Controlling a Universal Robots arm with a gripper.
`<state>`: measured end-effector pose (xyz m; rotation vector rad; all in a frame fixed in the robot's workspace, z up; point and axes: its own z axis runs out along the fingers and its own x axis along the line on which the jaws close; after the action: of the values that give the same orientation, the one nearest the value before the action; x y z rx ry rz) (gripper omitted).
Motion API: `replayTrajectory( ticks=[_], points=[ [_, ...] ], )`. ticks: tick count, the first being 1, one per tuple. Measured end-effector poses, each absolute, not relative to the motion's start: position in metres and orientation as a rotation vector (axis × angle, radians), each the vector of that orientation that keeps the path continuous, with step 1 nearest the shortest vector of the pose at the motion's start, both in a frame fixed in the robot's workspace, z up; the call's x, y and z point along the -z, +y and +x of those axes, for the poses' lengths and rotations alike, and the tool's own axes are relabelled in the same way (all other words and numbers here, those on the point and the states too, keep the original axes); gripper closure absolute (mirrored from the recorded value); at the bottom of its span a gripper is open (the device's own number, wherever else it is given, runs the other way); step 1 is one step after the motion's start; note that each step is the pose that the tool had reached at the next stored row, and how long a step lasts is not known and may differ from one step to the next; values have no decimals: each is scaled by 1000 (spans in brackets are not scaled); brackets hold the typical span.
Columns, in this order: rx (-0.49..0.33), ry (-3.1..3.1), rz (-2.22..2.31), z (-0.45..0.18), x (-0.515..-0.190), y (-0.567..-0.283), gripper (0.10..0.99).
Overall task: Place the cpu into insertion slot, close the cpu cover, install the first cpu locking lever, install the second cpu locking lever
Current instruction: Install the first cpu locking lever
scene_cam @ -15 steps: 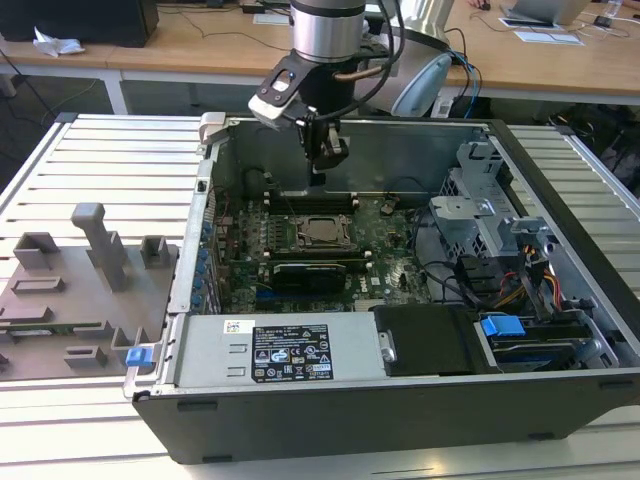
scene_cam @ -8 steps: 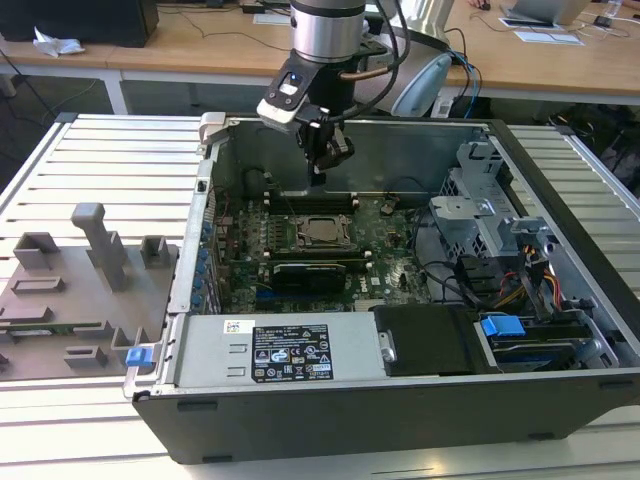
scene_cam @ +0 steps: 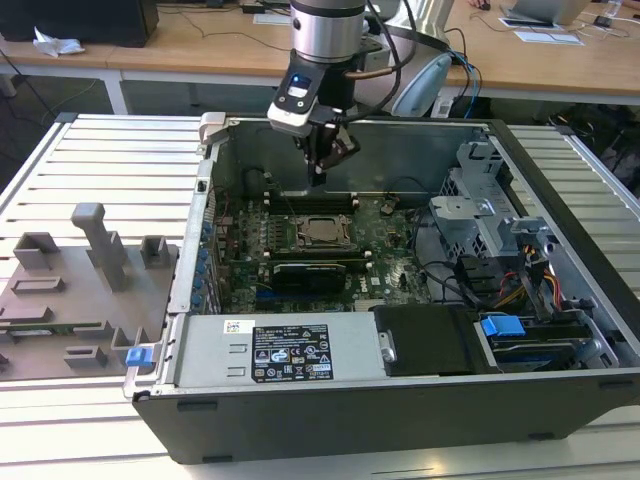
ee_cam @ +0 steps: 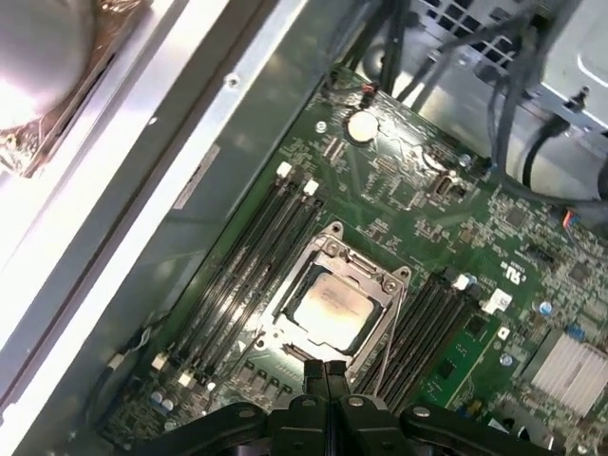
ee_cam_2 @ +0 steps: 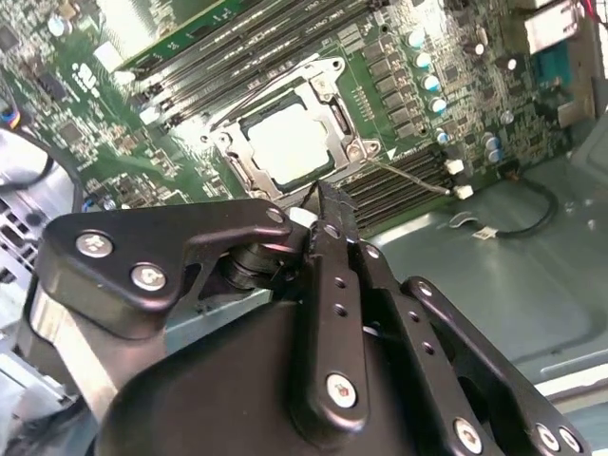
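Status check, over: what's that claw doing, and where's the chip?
Gripper shut, empty, hovering above the insertion slot. Cpu seated inside, cpu cover down over it. Nothing seen in the way.

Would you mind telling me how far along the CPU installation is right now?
The cpu sits in the insertion slot with the cpu cover down. The gripper, shut and empty, hovers above it. A wire lever looks unlatched, so the levers remain.

My arm [scene_cam: 327,28] drops straight down from above, wrist upright, and my gripper [scene_cam: 321,168] hangs beneath it, pointing downward with a slight tilt. In the first wrist view my two black fingers [ee_cam: 314,376] lie pressed flat together, tips meeting.
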<state>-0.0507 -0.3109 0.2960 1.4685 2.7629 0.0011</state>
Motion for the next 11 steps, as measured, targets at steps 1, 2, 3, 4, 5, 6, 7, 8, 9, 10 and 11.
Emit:
replayTrajectory(
  ticks=[1,2,3,4,5,6,7,8,9,10,11],
  points=[
    [-1,2772,1452,-51,-296,-311,980],
    [-1,2789,1418,-51,-296,-311,980],
    [-2,2801,1394,-51,-296,-311,980],
    [-2,2809,1378,-51,-296,-311,980],
    [-2,2826,1344,-51,-296,-311,980],
    [-2,2839,1316,-51,-296,-311,980],
    [-2,2854,1281,-51,-296,-311,980],
    [-3,2870,1246,-51,-296,-311,980],
    [-3,2886,1210,-51,-296,-311,980],
    [-3,2898,1180,-51,-296,-311,980],
    [-3,2905,1162,-51,-296,-311,980]
  ],
)
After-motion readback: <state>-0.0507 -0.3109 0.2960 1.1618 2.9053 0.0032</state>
